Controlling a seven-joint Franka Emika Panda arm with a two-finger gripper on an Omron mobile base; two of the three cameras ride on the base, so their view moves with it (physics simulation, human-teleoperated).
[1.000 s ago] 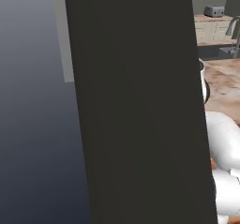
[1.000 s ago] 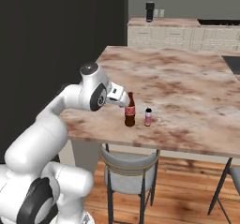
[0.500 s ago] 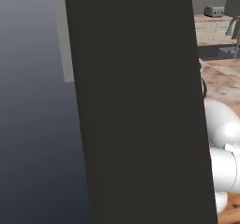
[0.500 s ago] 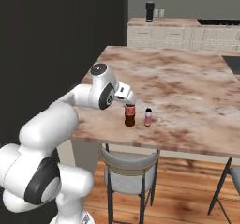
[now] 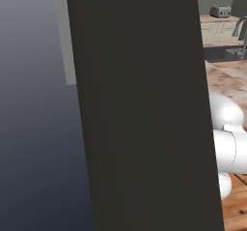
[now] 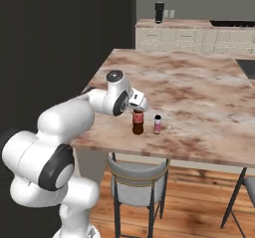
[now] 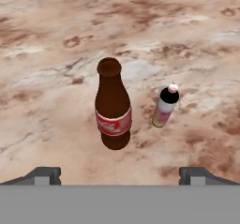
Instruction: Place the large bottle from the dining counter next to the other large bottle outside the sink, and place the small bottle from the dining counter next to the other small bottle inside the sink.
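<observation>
The large bottle (image 7: pixel 112 103), brown glass with a red label and an open mouth, stands upright on the dining counter (image 7: pixel 56 54) near its front edge. The small bottle (image 7: pixel 166 105), dark with a pink label and pale cap, stands just to its right. The right base view shows the large bottle (image 6: pixel 138 122) and the small bottle (image 6: pixel 157 125) side by side on the counter (image 6: pixel 199 92). My gripper (image 7: pixel 120 174) hovers close above and before the large bottle, open and empty. The hand (image 6: pixel 135 100) hangs just over the bottle's top. The sink (image 5: pixel 223 54) with its faucet (image 5: pixel 238 30) lies far off.
A tall dark panel (image 5: pixel 135 104) blocks most of the left base view. A grey-seated stool (image 6: pixel 139 175) stands under the counter's front edge, and another stool's legs (image 6: pixel 238 194) show at the right. A dark canister (image 6: pixel 159 12) sits on the pale back counter; a toaster (image 5: pixel 220 11) is beyond the sink.
The arm has stretched forward and to the right, bringing the hand from left of the bottles to just over the large bottle. Both bottles stand where they were. The jaws stay wide.
</observation>
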